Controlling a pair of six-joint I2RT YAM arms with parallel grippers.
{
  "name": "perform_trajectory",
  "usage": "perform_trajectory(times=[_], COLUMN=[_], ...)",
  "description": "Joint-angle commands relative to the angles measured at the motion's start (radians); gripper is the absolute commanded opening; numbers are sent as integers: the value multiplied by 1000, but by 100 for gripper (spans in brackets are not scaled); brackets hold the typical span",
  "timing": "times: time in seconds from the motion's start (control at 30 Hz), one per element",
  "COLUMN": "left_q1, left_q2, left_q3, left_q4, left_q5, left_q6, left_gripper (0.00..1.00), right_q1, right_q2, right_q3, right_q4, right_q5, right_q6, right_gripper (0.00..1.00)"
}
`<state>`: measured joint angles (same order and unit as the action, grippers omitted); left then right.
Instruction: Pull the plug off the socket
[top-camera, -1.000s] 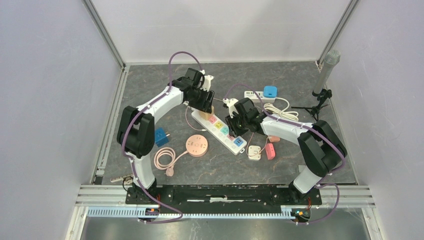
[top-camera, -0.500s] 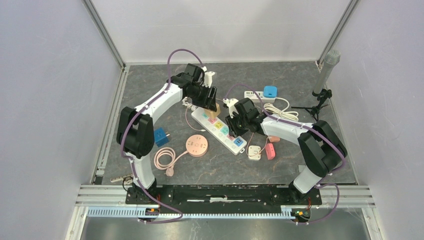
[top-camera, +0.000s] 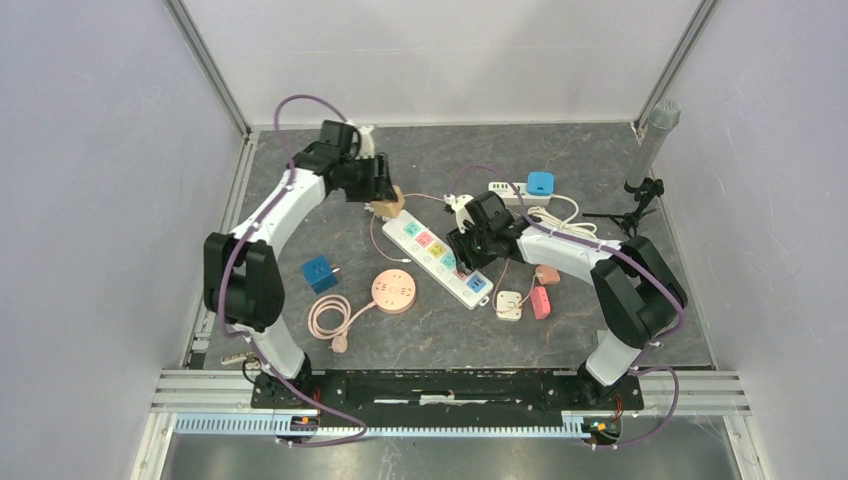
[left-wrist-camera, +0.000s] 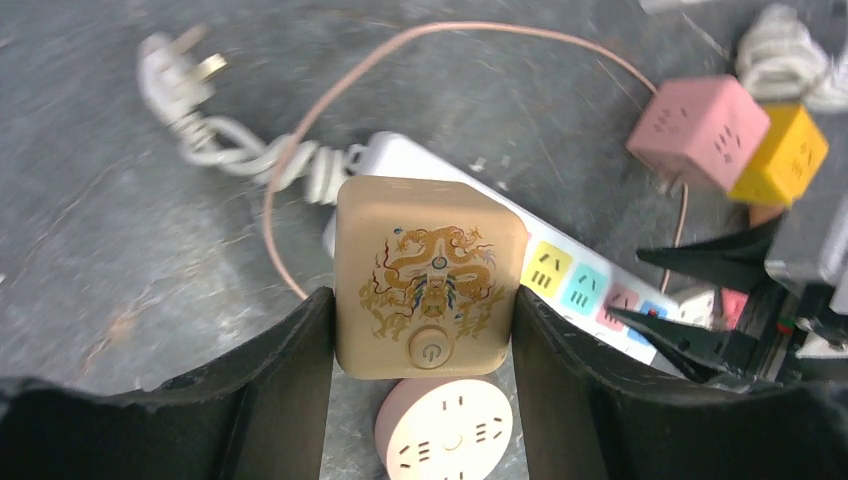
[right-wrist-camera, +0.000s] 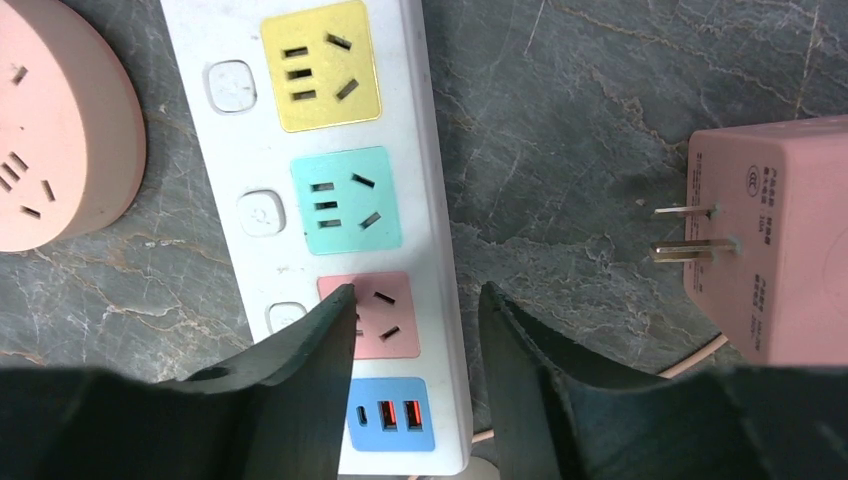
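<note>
From above and behind the arm bases, at 6 o'clock, we look down on the whole desk (top-camera: 580, 150). Our wrist cameras sit close, facing down past the left claw (left-wrist-camera: 422, 300) and the right claw (right-wrist-camera: 418, 295). All three views share the power strip (top-camera: 437, 255).

Plug (left-wrist-camera: 430, 275) in L hand (top-camera: 384, 193), behind-left of strip (top-camera: 422, 243); R hand (right-wrist-camera: 417, 302) prob. on it.

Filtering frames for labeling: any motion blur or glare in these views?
Left wrist: table and white cord smeared by motion, the beige plug in the left pincer sharp. Right wrist: crisp, power strip sockets legible, no glare. Top external: even light, soft shadows, sharp.
</note>
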<state>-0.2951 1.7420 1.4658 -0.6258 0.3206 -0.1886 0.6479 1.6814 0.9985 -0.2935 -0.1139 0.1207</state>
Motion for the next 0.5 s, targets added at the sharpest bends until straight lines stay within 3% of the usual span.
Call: perform_trajectory(times=[0.0, 0.23, 0.47], left_q1=[132, 308, 394], left_q2=[-64, -68, -4], left_q3=[-73, -215, -227], left_q4=[104, 231, 241], left_q5=[70, 182, 167], left_q6=[-204, -386, -396], left_gripper=[10, 12, 16], right_q1=[6, 0, -27], right_q2=[81, 64, 26], right_q3=[76, 212, 279], right_q4=[-60, -58, -28], right_q5=[61, 41, 42], right_q6=[-29, -13, 43], right_gripper=[59, 72, 77])
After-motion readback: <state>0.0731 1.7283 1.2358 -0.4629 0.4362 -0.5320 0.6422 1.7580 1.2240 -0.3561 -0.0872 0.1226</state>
